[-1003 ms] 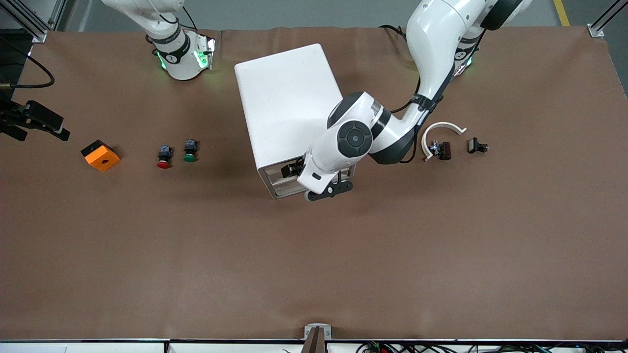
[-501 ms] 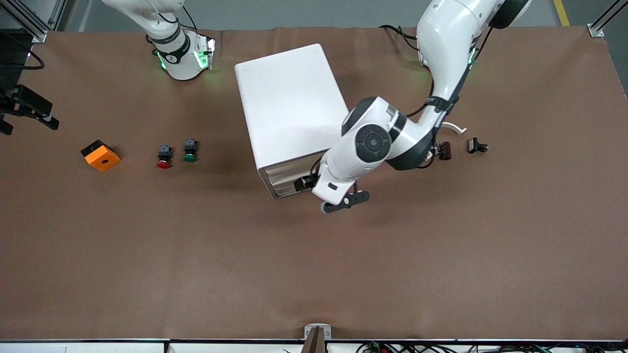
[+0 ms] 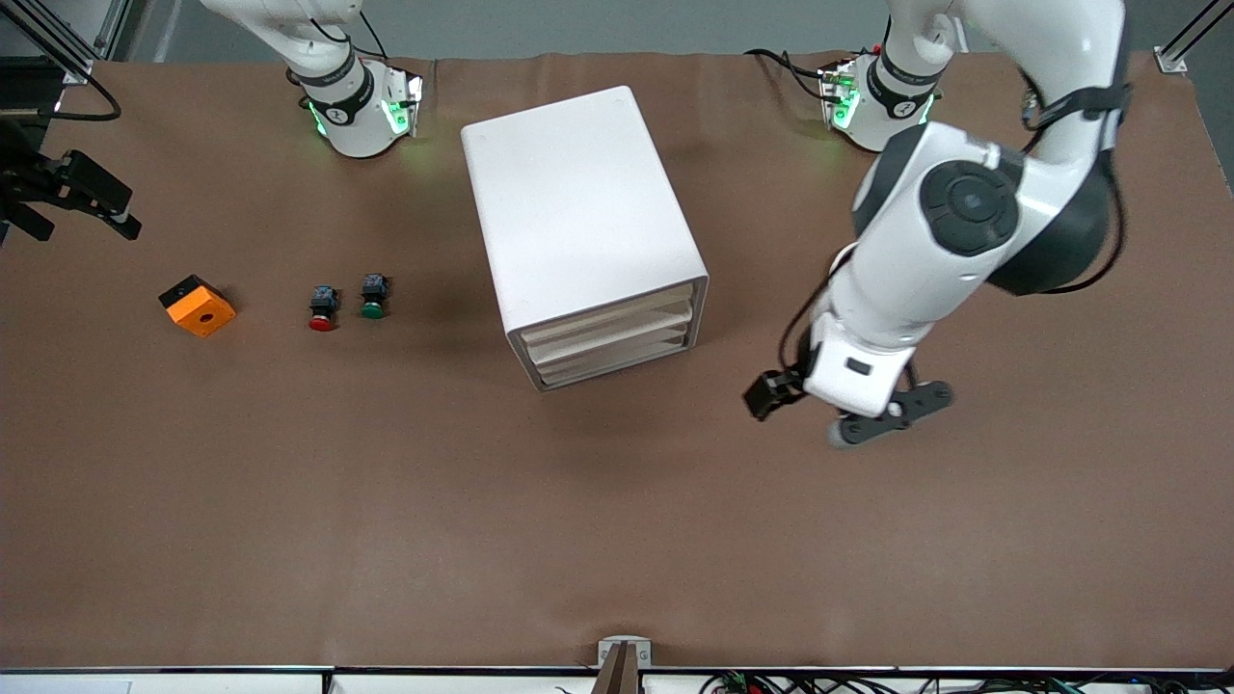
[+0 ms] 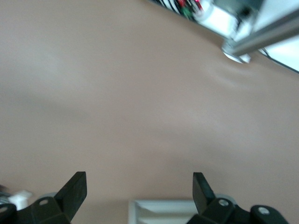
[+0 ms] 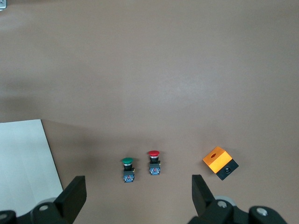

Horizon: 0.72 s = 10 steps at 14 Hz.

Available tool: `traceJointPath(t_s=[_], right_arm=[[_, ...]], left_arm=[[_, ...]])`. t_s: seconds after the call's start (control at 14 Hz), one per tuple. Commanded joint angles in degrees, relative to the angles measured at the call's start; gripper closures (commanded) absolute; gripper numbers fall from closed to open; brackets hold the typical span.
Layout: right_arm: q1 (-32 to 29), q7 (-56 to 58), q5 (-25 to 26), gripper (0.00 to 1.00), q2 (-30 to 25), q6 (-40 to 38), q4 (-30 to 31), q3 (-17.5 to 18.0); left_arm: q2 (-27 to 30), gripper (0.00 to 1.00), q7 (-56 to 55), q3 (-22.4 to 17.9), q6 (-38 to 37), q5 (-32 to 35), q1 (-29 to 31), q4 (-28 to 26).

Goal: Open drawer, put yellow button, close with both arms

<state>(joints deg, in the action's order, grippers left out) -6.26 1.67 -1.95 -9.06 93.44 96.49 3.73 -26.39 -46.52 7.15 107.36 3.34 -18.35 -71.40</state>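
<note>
The white cabinet stands mid-table. Its topmost drawer sits flush with the two drawers below it. The yellow button is not in view. My left gripper is open and empty, over bare table between the cabinet and the left arm's end. In the left wrist view it frames brown table and a white edge. My right gripper is open and empty, over the right arm's end of the table. It looks down at the other buttons and a corner of the cabinet.
A red button, a green button and an orange block lie between the cabinet and the right arm's end. They also show in the right wrist view: red button, green button, orange block.
My left gripper has drawn away from the drawer fronts and swung toward the left arm's end of the table. The right gripper has shifted slightly at its end.
</note>
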Motion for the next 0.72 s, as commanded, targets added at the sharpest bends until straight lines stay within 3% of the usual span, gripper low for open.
traceJointPath(t_s=[0.0,0.14,0.36,0.64], right_arm=[[0.19,-1.31,0.37,0.00,-1.04,-4.99,-3.66,1.10],[0.81,-1.75,0.20,0.00,-1.04,-7.21,-6.14,0.84],[0.55,-1.75,-0.07,0.00,-1.04,-8.27,-6.32,0.66],[0.46,-1.67,0.02,0.00,-0.87,-8.27,-6.23,0.57]], left_arm=[[4.31,0.00,1.77,-0.03,-4.68,3.08,2.78,-2.16],[6.69,0.00,4.14,0.06,-9.17,3.08,6.03,-2.25],[10.55,0.00,14.31,0.15,-15.41,2.99,10.08,-2.34],[15.91,0.00,19.69,0.23,-21.40,2.55,13.77,-4.08]])
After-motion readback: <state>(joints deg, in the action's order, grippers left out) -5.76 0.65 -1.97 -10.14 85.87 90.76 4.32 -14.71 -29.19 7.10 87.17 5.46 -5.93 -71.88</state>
